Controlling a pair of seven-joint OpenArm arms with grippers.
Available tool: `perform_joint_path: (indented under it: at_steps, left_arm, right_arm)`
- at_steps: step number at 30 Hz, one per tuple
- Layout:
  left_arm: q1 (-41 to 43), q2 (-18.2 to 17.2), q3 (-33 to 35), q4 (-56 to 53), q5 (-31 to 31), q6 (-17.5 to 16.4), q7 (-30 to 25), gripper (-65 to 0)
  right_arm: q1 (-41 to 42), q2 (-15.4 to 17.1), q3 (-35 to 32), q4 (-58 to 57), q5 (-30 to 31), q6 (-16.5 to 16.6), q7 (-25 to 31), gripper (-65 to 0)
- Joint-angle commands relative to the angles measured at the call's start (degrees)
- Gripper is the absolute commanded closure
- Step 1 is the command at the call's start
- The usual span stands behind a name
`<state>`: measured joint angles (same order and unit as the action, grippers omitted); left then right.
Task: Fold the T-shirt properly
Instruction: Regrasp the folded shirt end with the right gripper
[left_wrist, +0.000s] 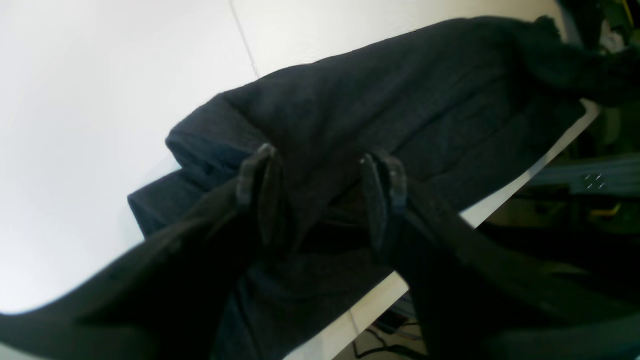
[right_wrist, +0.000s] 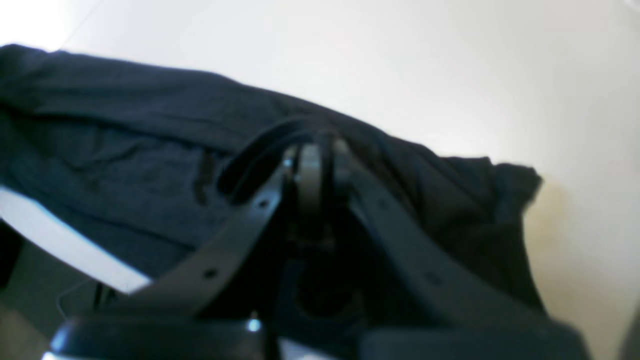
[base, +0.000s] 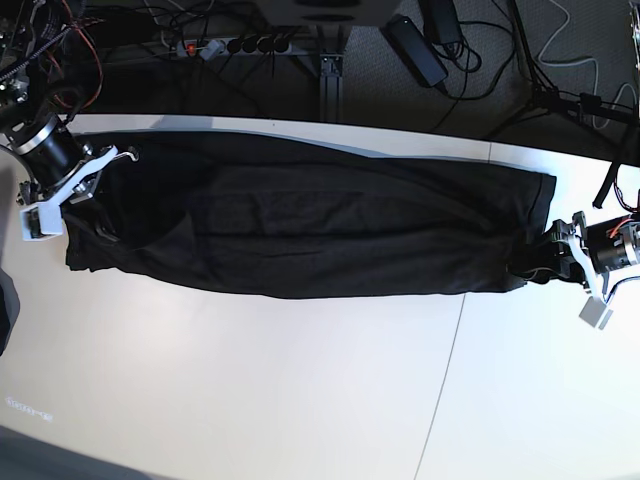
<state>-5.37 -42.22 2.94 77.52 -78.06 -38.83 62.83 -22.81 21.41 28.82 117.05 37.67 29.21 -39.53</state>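
The black T-shirt (base: 310, 230) lies along the far part of the white desk (base: 300, 390) as a long band, already folded lengthwise, and it reaches almost from one arm to the other.

The right tool (right_wrist: 315, 170) is pressed together, and it seems to pinch a fold of the cloth near the collar end. You see it in the base view at the left end of the band (base: 70, 185).

The left tool (left_wrist: 325, 195) has its fingers (left_wrist: 260, 185) spread, and they stand over the hem end with cloth between them; it does not pinch now.

In my judgement, you are now at the end of the lengthwise fold, letting go of the cloth at both ends. For the next move, open the right tool to release the cloth and draw both tools back. Then carry one end over the other and keep the edges aligned.
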Motion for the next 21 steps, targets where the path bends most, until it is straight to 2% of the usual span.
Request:
perform_joint_path:
  at_steps: [1,6,9,10,11,13,16,18,21]
  left_arm:
    - [-0.81,-1.31,-0.72,1.40,-1.38,-1.17,-0.81,-30.3]
    - [-0.09,-1.29,-0.72,2.71,-1.16,-1.17,-0.96,-30.3]
    - [0.90,-1.57,-0.72,2.71,0.96,-1.17,-2.43,-32.5]
    - [1.11,-1.66,-0.72,2.69,2.47,-1.17,-3.30,-35.3]
    - [1.11,-1.81,-0.72,2.67,4.42,-1.17,-4.17,-37.8]
    - [1.11,-2.32,-0.72,2.67,8.11,-1.17,-7.19,-40.8]
    - [1.14,-2.73,-0.72,2.62,14.64,-1.17,-11.69,-40.8]
    - [1.11,-2.73,-0.72,2.29,17.55,-0.83,-11.43,-40.8]
    - [1.36,-2.71,-0.72,2.14,20.72,4.39,-9.40,-40.8]
  right_arm:
    - [-0.26,0.76,0.92,0.92,0.52,2.73,1.29,0.0]
    - [-0.68,0.63,1.09,0.90,0.46,2.73,1.36,-0.3]
    - [-0.70,0.61,1.11,0.90,0.31,2.67,1.33,-34.7]
    - [-0.59,0.63,1.11,0.90,0.31,2.67,1.55,-40.9]
    - [-0.39,0.63,1.11,0.90,0.31,2.64,2.05,-42.9]
    - [-0.39,0.61,1.11,0.92,0.31,2.56,4.15,-42.8]
    - [-0.37,0.61,1.11,0.92,0.31,2.58,5.44,-42.8]
    - [-0.39,0.61,1.11,0.92,0.31,2.58,5.44,-42.8]
    - [-0.35,0.63,1.11,0.92,0.31,2.58,5.44,-42.8]
